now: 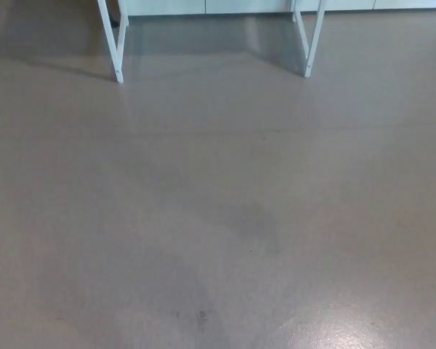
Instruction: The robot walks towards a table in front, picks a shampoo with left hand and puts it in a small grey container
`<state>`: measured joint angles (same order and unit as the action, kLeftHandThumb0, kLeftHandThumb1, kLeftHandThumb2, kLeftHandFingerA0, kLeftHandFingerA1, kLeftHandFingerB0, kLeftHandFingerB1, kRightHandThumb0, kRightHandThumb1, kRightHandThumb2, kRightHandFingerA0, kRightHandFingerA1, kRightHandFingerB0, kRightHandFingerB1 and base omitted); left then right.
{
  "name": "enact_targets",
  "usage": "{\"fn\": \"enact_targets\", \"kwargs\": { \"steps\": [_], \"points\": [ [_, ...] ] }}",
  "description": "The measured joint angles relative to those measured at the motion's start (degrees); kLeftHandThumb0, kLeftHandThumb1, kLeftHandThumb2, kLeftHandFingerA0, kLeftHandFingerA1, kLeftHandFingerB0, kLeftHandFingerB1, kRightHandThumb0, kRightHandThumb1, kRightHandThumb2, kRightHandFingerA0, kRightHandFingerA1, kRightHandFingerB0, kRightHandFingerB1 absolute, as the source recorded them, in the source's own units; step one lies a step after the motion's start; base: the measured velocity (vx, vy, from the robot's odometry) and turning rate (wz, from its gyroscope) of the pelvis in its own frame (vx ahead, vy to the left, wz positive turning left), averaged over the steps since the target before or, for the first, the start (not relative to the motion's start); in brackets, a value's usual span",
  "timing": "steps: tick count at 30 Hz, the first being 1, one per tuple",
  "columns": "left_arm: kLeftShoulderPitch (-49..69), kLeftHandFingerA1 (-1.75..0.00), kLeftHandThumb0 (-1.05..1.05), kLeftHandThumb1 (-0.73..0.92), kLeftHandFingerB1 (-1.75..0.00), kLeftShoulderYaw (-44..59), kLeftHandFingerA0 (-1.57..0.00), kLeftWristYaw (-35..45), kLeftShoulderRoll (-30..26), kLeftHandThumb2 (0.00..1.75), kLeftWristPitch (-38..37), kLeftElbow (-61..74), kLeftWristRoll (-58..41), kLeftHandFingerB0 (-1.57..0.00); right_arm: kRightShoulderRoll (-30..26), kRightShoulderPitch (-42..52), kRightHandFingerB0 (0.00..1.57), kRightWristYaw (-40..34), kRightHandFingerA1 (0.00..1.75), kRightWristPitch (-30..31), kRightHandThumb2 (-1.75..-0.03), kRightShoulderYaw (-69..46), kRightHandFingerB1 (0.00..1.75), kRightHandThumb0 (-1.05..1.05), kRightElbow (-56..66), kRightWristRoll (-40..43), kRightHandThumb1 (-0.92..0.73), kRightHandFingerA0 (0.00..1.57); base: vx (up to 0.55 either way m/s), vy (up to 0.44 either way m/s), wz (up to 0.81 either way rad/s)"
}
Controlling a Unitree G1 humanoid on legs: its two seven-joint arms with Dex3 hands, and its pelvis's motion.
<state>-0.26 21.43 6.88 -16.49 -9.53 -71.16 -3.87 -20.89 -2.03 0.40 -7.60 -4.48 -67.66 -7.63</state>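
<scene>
**Open floor up to the worktop legs, no hand in the frame**

Neither the left hand nor the right hand shows, so I cannot tell whether their fingers are apart or closed, and places cannot be given from them. The shampoo and the small grey container are out of view too.

Nearest the camera lies bare grey-brown floor [218, 189] across the full width. A few small dark specks [200, 316] sit low and slightly to the robot's left of centre. A pale glossy reflection [349, 331] spreads at the near corner on the robot's right. Farther on, a broad, faintly darker patch [240, 218] marks the middle of the floor. Beyond it a thin seam [291, 131] runs from side to side.

At the far end the worktop [310, 62] shows only as two white legs; its top is cut off by the upper edge. The left leg [111, 43] and the right leg [315, 36] both lean inward toward their feet and stand well apart. Open floor lies between them and on either outer side. A soft shadow [203, 43] lies between the legs. Behind them a pale band [240, 6], perhaps cabinet fronts, closes the floor's far edge.
</scene>
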Motion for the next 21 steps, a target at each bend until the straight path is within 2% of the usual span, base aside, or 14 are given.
{"fn": "enact_targets", "kwargs": {
  "steps": [7, 9, 12, 21],
  "points": [
    [-1.47, -0.46, -0.23, 0.67, -0.36, 0.05, -0.57, 0.07, -1.01, 0.61, -1.7, -0.32, -0.44, -0.43, 0.03, -2.71, 0.47, 0.31, 0.45, -0.15, -0.59, -0.38, 0.38, -0.23, -2.08, 0.32, -0.63, 0.66, -0.05, -0.022, 0.19],
    [0.02, -0.45, -0.23, 0.68, -0.36, -0.05, -0.57, 0.13, -1.01, 0.62, -1.95, -0.69, -0.63, -0.42, -0.06, -2.3, 0.48, 0.32, 0.47, -0.81, -0.59, -0.31, 0.38, -0.23, -2.99, 0.26, -0.62, 0.71, 0.04, 0.098, -0.02],
    [1.37, -0.49, -0.23, 0.63, -0.36, -0.29, -0.57, 0.15, -1.02, 0.59, -1.95, -1.19, -0.7, -0.42, -0.05, -1.54, 0.49, 0.33, 0.48, -1.32, -0.58, -0.19, 0.38, -0.25, -4.0, 0.19, -0.61, 0.75, 0.08, 0.176, -0.05],
    [1.62, -0.53, -0.27, 0.61, -0.35, -3.15, -0.6, -0.3, -2.94, 0.58, -3.46, -1.54, -0.47, -0.43, 0.65, -0.6, 0.49, 0.28, 0.46, -2.24, -0.59, 0.97, 0.38, -0.23, -4.91, -0.14, -0.62, 0.7, 0.21, 0.243, -0.15]
  ]
}}
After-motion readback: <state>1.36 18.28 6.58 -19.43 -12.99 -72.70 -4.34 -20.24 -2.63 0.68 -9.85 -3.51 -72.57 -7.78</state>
